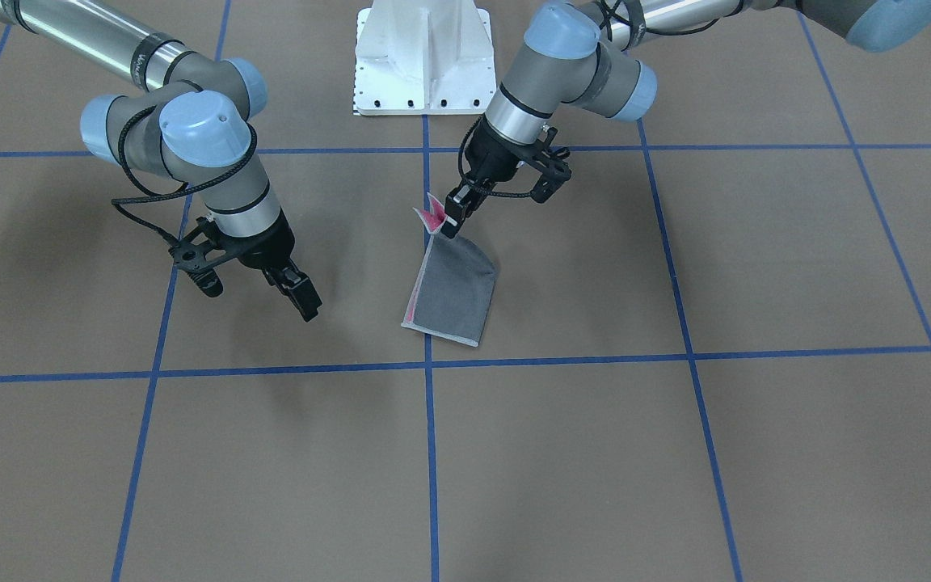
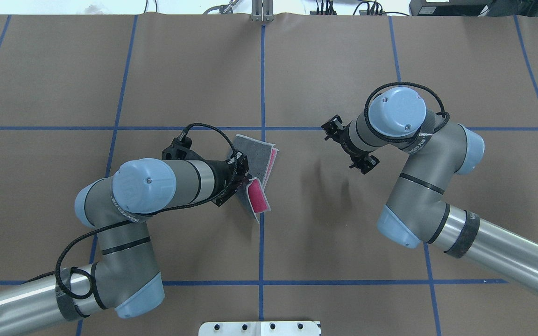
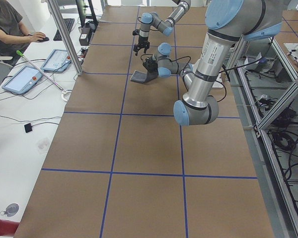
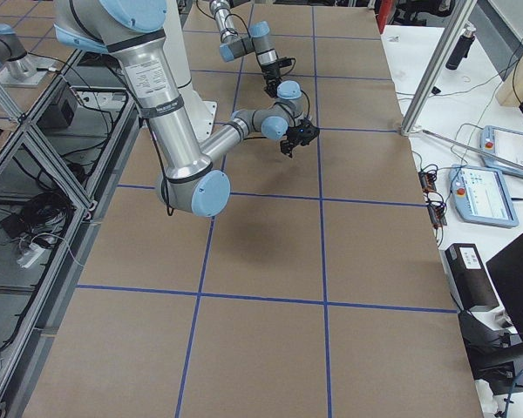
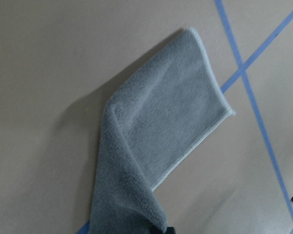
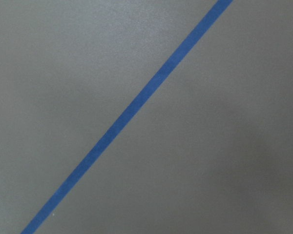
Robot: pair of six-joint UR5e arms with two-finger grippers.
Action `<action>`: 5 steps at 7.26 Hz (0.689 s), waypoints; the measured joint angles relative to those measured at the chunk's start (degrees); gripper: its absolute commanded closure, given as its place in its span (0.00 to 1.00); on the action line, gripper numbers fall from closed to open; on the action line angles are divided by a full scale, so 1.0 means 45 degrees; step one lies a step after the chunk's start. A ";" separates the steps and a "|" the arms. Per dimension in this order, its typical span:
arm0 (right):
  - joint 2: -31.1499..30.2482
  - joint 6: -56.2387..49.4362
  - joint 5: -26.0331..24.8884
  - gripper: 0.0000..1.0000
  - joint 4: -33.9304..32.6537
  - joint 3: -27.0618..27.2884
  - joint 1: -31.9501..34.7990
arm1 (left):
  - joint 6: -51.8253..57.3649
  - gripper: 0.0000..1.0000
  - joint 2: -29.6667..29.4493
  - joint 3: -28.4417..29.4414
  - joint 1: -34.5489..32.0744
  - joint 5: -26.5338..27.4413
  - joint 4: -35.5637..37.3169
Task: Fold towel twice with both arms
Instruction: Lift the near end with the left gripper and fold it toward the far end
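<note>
Looks about halfway through. Judging by the narrow shape of the towel (image 1: 456, 293) and the pink strip peeking out along one long side, seems folded once already, grey face outward. Lies near the middle of the table (image 1: 676, 453), across a blue tape line (image 1: 430, 420). Rests flat at the end farther from the robot; rises off the table at the nearer end, showing pink there. Left to do, by this reading: carrying that raised end over onto the flat end for the second fold, then letting go and leaving it squared up.

As for the left tool (image 1: 449, 229): clamped on the raised end, with cloth pinched between the fingers. As for the right tool (image 1: 309, 309): hangs over bare table, well apart from the towel, touching nothing; wide open.
</note>
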 measured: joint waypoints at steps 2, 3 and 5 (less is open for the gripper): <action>-0.0004 -0.0034 0.0000 0.00 0.0012 -0.0064 0.0000 | -0.0009 1.00 -0.0742 0.0870 -0.0417 -0.0089 -0.0002; -0.0004 -0.0046 0.0000 0.00 0.0013 -0.0081 0.0000 | -0.0001 1.00 -0.0930 0.1132 -0.0620 -0.0172 -0.0008; -0.0002 -0.0053 -0.0013 0.00 0.0005 -0.0103 0.0000 | 0.0016 1.00 -0.1393 0.1740 -0.1114 -0.0500 -0.0020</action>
